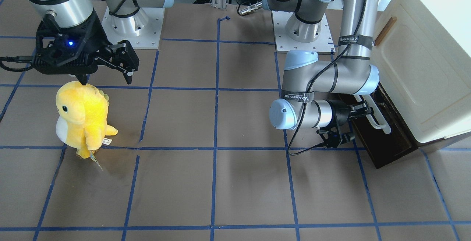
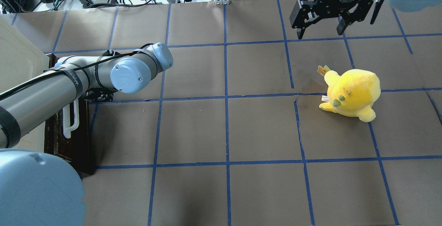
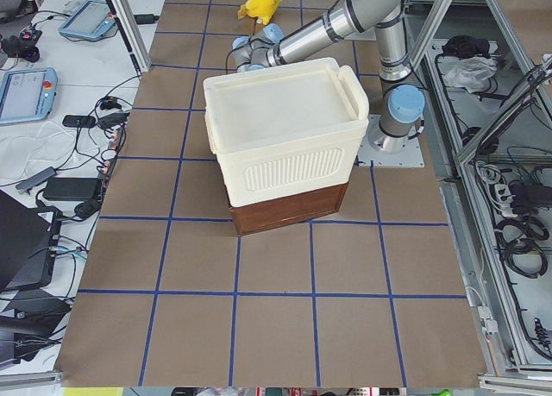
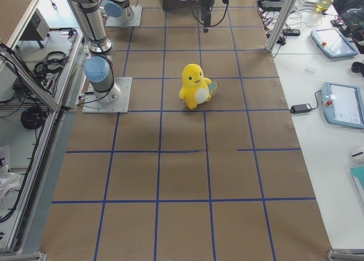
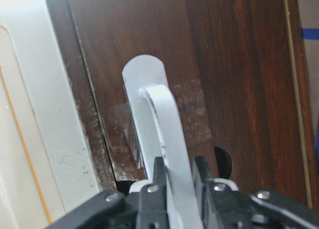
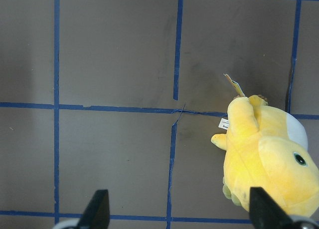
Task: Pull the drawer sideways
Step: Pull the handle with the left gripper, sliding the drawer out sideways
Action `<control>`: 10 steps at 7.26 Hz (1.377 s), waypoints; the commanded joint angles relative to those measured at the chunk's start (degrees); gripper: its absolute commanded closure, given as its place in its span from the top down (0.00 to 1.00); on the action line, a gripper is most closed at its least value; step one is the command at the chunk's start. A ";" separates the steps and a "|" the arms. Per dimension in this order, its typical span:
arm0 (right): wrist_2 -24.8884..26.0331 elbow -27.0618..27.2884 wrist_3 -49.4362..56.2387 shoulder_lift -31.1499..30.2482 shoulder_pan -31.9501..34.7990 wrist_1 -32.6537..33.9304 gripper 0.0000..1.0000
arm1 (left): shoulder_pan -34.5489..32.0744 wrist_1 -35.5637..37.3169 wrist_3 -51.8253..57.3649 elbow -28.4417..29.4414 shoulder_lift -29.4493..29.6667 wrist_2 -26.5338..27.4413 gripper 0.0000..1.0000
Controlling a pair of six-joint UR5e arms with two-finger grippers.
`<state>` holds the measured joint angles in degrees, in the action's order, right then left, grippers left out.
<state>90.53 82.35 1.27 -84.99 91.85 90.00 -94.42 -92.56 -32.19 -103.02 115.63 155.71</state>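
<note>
The dark-brown drawer (image 1: 392, 143) sits at the bottom of the cream cabinet (image 1: 423, 68), with a long white bar handle (image 1: 379, 120) on its front. My left gripper (image 1: 362, 110) is shut on this handle. In the left wrist view both fingers (image 5: 159, 175) pinch the white handle (image 5: 158, 119) from either side, in front of the brown drawer front (image 5: 239, 89). In the overhead view the left arm hides the gripper; the handle (image 2: 70, 122) and drawer (image 2: 74, 146) show below it. My right gripper (image 1: 106, 79) is open and empty, hanging above the table far from the drawer (image 2: 319, 31).
A yellow plush toy (image 1: 82, 117) stands on the brown table, just below the right gripper; it also shows in the right wrist view (image 6: 269, 159). Blue tape lines grid the table. The cream cabinet door with a small brown handle (image 1: 385, 30) is above the drawer.
</note>
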 commanded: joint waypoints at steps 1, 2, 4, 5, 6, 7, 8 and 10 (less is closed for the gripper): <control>0.00 0.00 -0.04 0.00 0.00 0.00 1.00 | -0.93 0.10 0.02 0.10 0.12 -0.15 0.25; 0.00 0.00 -0.04 0.00 0.00 0.00 1.00 | -1.03 0.10 0.02 0.10 0.13 -0.06 0.25; 0.00 0.00 -0.04 0.00 0.00 0.00 1.00 | -1.29 0.10 0.02 0.45 0.13 -0.32 0.25; 0.00 0.00 -0.04 0.00 0.00 0.00 1.00 | -1.38 0.10 0.11 0.80 0.21 -0.49 0.25; 0.00 0.00 -0.04 0.00 0.00 0.00 1.00 | -1.46 0.10 0.02 0.89 0.21 -0.50 0.25; 0.00 0.00 -0.04 0.00 0.00 0.00 1.00 | -2.07 0.10 -0.06 0.89 0.39 -0.84 0.25; 0.00 0.00 -0.04 0.00 0.00 0.00 1.00 | -2.78 0.19 -0.15 1.15 0.48 -1.11 0.25; 0.00 0.00 -0.04 0.00 0.00 0.00 1.00 | -3.04 0.19 -0.15 1.33 0.48 -1.20 0.25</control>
<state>90.53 82.36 1.23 -84.99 91.84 90.00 -97.16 -92.38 -32.33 -101.78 116.07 154.59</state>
